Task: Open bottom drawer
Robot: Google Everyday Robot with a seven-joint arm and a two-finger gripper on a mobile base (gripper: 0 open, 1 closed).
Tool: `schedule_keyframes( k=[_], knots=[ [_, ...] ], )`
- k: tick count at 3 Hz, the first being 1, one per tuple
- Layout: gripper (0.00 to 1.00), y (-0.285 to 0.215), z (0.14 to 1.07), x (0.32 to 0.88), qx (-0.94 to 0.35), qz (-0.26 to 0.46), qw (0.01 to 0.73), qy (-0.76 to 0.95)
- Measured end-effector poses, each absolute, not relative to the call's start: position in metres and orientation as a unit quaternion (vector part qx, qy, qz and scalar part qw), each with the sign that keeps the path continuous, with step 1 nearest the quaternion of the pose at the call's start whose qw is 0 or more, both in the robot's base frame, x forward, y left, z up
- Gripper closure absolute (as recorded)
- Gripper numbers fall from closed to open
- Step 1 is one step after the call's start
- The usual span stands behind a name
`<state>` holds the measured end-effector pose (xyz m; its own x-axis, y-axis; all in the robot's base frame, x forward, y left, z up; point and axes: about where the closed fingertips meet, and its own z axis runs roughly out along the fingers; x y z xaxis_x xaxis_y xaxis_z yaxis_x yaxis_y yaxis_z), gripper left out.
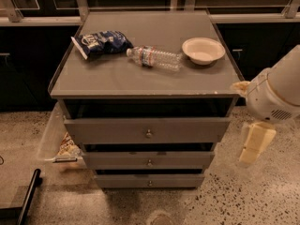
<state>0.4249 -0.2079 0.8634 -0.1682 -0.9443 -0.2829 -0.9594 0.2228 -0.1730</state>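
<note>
Hanging right of cabinet (pixel 117 74), your tool (pixel 255 144) well apart from bottom drawer (pixel 126 180); its state, cannot tell. Drawer looks shut, knob (pixel 150 183) untouched; reach, grasp, pull all left.

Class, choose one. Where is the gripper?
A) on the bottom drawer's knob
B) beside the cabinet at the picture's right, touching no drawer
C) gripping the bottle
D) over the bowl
B: the gripper hangs right of the cabinet, clear of the bottom drawer and its knob.
</note>
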Motion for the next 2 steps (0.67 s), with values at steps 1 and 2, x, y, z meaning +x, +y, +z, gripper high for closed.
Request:
schedule_keyframes(
  k=[1, 2],
  knots=[
    [0.00, -0.207, 0.820, 0.416, -0.641, 0.036, 0.184, 0.744],
    [0.00, -0.223, 0.747, 0.408, -0.660, 0.041, 0.209, 0.721]
  ],
)
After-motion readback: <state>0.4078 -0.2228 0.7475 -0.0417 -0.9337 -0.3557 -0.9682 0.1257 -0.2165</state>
